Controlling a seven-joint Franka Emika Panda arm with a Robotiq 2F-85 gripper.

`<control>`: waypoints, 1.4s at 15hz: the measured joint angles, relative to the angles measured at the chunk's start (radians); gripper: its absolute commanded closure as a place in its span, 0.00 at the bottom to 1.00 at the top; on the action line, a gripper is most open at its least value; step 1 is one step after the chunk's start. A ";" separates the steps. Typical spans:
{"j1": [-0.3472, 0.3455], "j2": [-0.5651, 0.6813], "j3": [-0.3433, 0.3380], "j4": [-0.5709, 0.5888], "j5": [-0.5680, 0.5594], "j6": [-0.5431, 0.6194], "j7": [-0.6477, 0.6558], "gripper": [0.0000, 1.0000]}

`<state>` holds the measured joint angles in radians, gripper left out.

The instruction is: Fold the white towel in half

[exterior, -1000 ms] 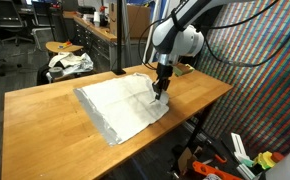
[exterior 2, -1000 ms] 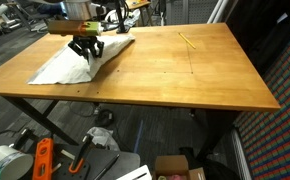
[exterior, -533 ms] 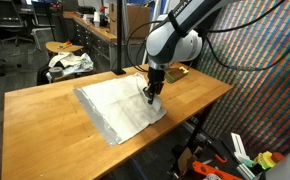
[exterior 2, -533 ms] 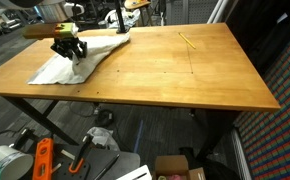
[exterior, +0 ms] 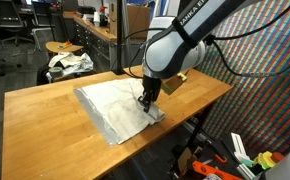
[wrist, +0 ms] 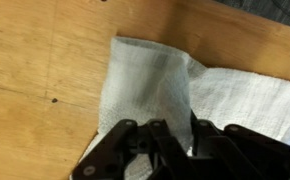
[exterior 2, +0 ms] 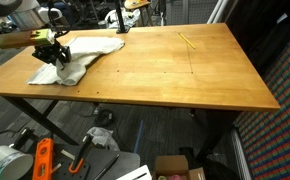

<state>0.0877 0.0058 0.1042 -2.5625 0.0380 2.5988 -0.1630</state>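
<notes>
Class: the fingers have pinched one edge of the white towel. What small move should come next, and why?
Probably carry the pinched edge low across the white towel toward its opposite edge before releasing. The gripper is shut on the cloth, and in the wrist view the lifted flap covers only part of the layer beneath, so the halves do not yet meet.

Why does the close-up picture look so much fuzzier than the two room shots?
Wrist view: the towel sits very close to the lens, so its weave looks soft, and the tool is a dark, underlit shape at the bottom edge. In both exterior views the table is evenly lit, and things look small but fairly crisp.
</notes>
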 measured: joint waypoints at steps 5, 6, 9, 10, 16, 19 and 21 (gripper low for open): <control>0.053 -0.027 0.051 -0.040 0.002 0.132 0.131 0.96; 0.061 -0.030 0.059 -0.041 0.001 0.159 0.163 0.96; 0.071 -0.034 0.075 -0.045 -0.081 0.238 0.292 0.96; 0.070 -0.034 0.075 -0.049 -0.143 0.259 0.351 0.96; 0.050 -0.035 0.077 -0.063 -0.655 0.271 0.778 0.96; 0.053 -0.034 0.093 -0.063 -0.881 0.218 0.992 0.95; 0.065 -0.027 0.117 -0.065 -0.966 0.165 1.094 0.67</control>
<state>0.1525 -0.0211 0.2215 -2.6271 -0.9277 2.7639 0.9306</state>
